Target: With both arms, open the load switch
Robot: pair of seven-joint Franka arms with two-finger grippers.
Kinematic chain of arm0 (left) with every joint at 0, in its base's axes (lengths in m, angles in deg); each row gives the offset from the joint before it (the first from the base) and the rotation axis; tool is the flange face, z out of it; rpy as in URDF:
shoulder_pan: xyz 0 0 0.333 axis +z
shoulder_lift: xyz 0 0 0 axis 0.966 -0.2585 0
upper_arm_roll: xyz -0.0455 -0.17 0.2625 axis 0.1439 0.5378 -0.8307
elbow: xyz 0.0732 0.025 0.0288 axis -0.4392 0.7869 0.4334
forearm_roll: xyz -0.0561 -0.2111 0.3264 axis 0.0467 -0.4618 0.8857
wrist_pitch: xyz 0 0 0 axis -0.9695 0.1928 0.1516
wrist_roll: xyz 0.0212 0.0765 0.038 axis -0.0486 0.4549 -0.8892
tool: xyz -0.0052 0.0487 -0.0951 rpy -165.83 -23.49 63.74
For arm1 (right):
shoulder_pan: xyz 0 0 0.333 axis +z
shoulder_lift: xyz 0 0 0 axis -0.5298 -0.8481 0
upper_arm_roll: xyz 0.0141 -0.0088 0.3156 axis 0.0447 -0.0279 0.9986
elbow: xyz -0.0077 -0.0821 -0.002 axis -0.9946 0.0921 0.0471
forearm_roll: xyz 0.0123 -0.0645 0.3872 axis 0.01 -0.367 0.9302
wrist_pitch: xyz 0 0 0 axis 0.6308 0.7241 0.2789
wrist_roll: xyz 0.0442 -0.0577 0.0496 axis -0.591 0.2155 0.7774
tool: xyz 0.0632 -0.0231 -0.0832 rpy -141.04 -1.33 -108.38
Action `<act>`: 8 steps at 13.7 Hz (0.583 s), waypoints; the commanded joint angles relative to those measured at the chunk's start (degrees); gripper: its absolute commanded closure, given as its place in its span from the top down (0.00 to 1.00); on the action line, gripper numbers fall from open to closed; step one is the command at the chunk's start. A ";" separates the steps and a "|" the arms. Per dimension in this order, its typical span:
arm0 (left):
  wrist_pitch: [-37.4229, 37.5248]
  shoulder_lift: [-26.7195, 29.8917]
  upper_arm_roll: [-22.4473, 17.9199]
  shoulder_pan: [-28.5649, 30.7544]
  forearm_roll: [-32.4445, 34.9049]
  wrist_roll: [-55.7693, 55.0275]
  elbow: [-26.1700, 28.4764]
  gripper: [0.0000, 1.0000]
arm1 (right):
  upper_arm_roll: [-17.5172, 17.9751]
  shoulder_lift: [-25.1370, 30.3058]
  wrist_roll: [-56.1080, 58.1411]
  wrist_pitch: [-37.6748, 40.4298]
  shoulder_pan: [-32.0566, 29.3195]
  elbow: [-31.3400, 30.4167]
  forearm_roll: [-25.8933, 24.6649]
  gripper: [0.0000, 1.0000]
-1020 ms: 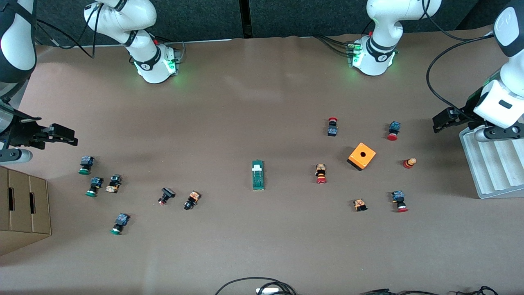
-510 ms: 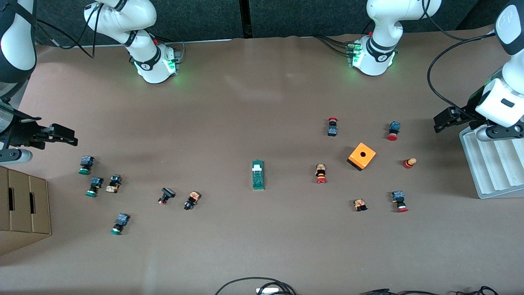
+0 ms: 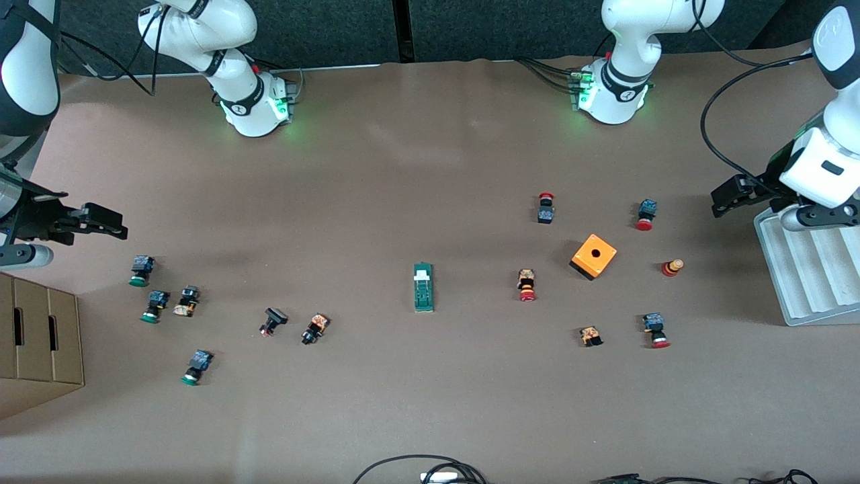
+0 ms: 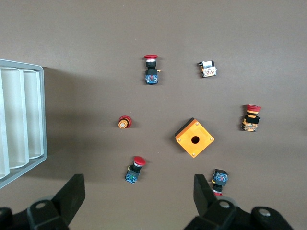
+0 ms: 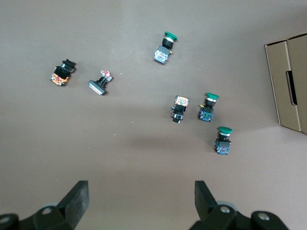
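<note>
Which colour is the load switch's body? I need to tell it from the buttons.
Dark green, with a white tab at one end: load switch, clearest in the front view.

Brown table (image 3: 403,168), dark wall (image 3: 470,27)

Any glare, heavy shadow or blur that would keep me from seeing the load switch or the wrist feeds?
Front view: a pale sheen on the table near the bases, no glare on the load switch, which looks sharp with a short shadow. Left wrist view: a broad shadow beside the grey tray. Right wrist view: even light, a faint shadow patch, buttons crisp.
</note>
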 commanded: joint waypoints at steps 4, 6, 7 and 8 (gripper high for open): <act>1.32 0.40 0.16 -0.15 0.92 -0.16 -0.78 1.00 | -0.10 0.20 -0.17 -0.34 0.17 0.25 -0.87 1.00; 1.32 0.40 0.16 -0.23 0.92 -0.24 -0.78 1.00 | -0.10 0.20 -0.17 -0.43 -0.01 0.25 -0.87 1.00; 1.32 0.40 0.16 -0.23 0.92 -0.16 -0.78 1.00 | -0.10 0.20 -0.17 -0.86 -0.01 0.25 -0.78 1.00; 1.32 0.40 0.16 -0.23 0.92 -0.16 -0.78 1.00 | -0.10 0.12 -0.17 -1.21 0.25 0.25 -0.78 1.00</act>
